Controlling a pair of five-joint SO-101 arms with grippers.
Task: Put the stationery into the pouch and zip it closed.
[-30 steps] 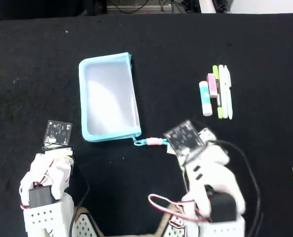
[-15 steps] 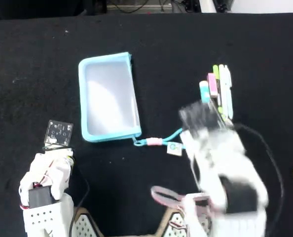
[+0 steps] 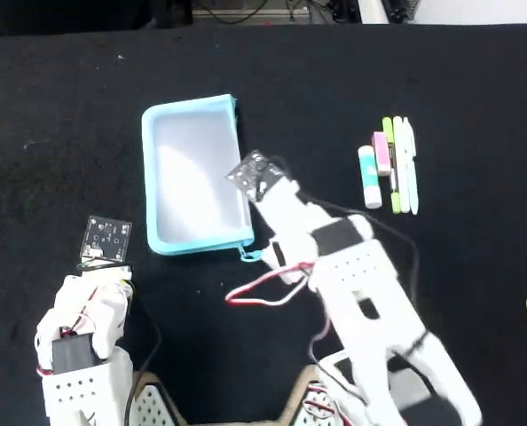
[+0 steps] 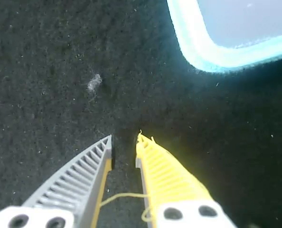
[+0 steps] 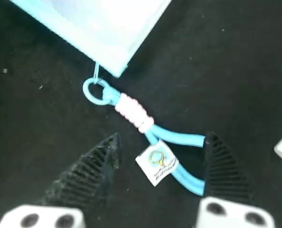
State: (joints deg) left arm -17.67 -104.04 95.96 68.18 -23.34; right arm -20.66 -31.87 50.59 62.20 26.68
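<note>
Swings the right end effector [image 5: 162, 140] back from the pens [image 3: 397, 169], untouched toward the table's right edge, to hover wide open over the zip cord [image 5: 131, 111] of the empty pouch [image 3: 188, 177] nearer the left edge, leaving packing unstarted.

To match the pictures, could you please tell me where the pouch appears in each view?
High view: pouch left of centre, lying open.
Left wrist view: one rim corner, beyond the left end effector.
Right wrist view: its corner with the cord, beyond the right end effector.
Shared landmark: its light blue rim.
</note>
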